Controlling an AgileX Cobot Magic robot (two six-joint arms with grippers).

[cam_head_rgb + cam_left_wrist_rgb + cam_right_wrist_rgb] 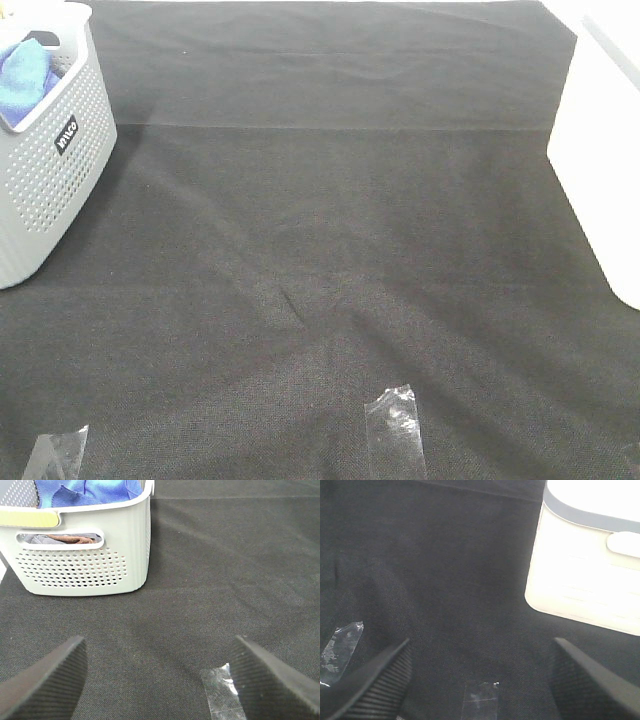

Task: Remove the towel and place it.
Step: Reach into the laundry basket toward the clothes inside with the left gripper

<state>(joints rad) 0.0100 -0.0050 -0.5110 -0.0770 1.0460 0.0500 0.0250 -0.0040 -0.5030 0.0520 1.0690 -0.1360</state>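
Observation:
The blue towel [24,78] lies bunched inside a grey perforated basket [45,170] at the far left of the black cloth-covered table. In the left wrist view the towel [95,491] shows over the basket's rim [100,509], with a brown cloth visible through the handle slot. My left gripper [160,680] is open and empty, hovering over the black cloth short of the basket. My right gripper [480,680] is also open and empty, over the cloth near a white bin [585,575]. Neither arm shows in the high view.
A white bin [605,150] stands at the right edge. Strips of clear tape [395,430] [55,455] are stuck to the black cloth [320,250] near the front edge. A fold line crosses the cloth at the back.

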